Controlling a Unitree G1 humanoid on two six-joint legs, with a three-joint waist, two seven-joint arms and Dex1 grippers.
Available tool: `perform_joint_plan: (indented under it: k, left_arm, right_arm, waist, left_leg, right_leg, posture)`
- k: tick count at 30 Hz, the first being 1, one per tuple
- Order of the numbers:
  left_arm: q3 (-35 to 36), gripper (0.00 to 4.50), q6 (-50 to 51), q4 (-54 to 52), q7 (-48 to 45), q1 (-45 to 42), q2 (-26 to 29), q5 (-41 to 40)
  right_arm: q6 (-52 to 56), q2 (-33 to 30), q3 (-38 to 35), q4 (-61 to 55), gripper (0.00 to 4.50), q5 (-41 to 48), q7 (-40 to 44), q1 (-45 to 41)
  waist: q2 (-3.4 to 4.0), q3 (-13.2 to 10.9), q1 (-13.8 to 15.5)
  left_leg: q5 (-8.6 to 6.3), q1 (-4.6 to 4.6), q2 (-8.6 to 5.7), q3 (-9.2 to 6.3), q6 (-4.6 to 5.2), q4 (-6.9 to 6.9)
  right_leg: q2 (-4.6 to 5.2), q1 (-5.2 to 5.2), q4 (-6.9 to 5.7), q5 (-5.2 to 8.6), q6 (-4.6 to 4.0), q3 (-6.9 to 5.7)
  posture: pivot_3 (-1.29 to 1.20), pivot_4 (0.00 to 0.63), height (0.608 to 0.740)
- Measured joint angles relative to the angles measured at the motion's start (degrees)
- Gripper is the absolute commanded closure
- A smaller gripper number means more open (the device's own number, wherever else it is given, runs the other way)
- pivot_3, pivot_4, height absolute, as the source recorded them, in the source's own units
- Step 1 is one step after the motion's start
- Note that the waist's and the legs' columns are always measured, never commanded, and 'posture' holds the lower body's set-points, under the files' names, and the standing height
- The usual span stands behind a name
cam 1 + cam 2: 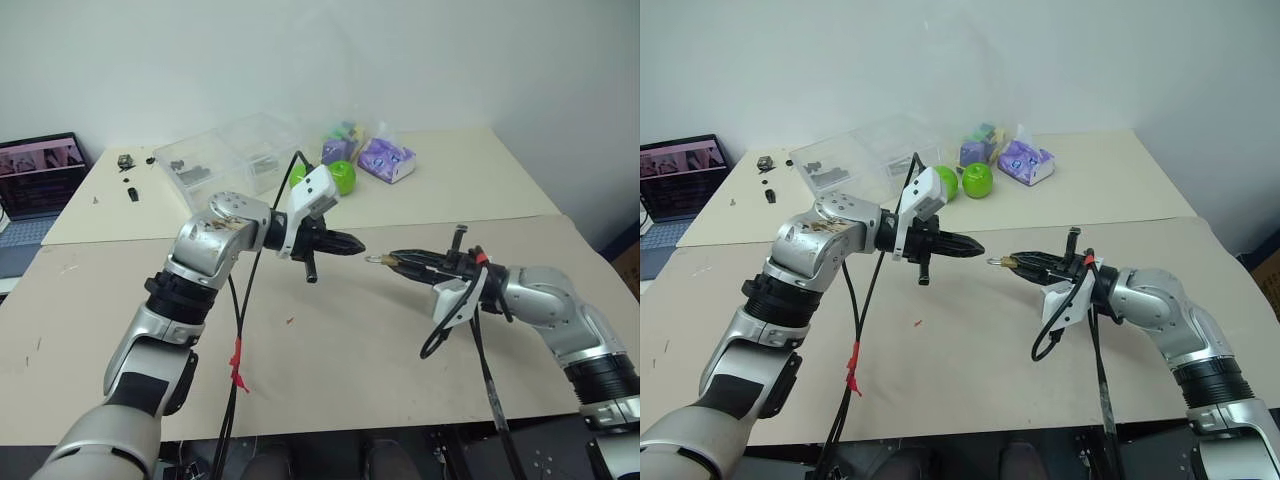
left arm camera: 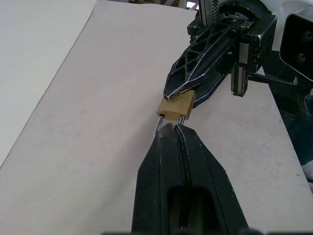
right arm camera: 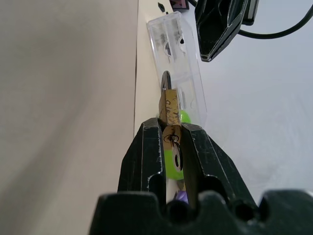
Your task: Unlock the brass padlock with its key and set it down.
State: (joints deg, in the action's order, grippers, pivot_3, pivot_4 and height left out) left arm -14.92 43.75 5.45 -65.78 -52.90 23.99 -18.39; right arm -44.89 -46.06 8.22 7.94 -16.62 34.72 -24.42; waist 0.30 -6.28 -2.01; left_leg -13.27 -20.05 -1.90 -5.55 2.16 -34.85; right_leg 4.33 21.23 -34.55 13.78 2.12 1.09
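Observation:
The brass padlock [image 2: 176, 108] is held above the beige table with my right gripper [image 1: 392, 260] shut on its body. Its thin silver shackle [image 1: 372, 260] points toward my left gripper [image 1: 355, 245]. That gripper is shut, fingers pressed together with nothing showing between them. From the head views its tip hangs a short gap away from the shackle. In the left wrist view its fingertips [image 2: 171, 131] cover the shackle's bend between the two legs. In the right wrist view the padlock [image 3: 170, 105] sticks out from between the right fingers [image 3: 146, 147]. The key's bow shows there too, between the fingers.
A clear plastic box [image 1: 225, 155], two green balls [image 1: 343, 178] and a purple packet [image 1: 386, 160] sit on the far table. A laptop [image 1: 40, 175] stands at far left, small dark parts [image 1: 127, 162] near it. A red scrap [image 1: 290, 321] lies on the near table.

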Motion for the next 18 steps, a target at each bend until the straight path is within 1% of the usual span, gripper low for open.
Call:
perform_joint_plan:
  k: [7, 18]
  left_arm:
    - [-0.2, 4.47, -0.9, 0.4, 0.0, 0.0, -0.1, 0.1]
    - [-0.7, 4.47, -2.6, 2.3, -0.2, -0.9, -1.0, 0.4]
  right_arm:
    - [1.0, 0.0, 0.0, -2.1, 4.41, 0.2, 0.0, 0.0]
    - [4.6, 0.0, -0.1, -8.5, 4.41, 2.1, 0.0, 1.4]
  waist:
    - [0.00, 0.0, 0.0]
    - [0.00, 0.0, 0.0]
  left_leg:
    - [0.00, 0.00, 0.00, 0.00, 0.00, 0.00]
    - [0.00, -0.01, -0.01, -0.01, 0.00, 0.00]
  right_leg:
    - [0.00, 0.00, 0.00, 0.00, 0.00, 0.00]
    - [0.01, -0.01, 0.02, 0.00, 0.00, -0.01]
  posture:
    - [0.00, 0.150, 0.740]
    - [0.00, 0.150, 0.740]
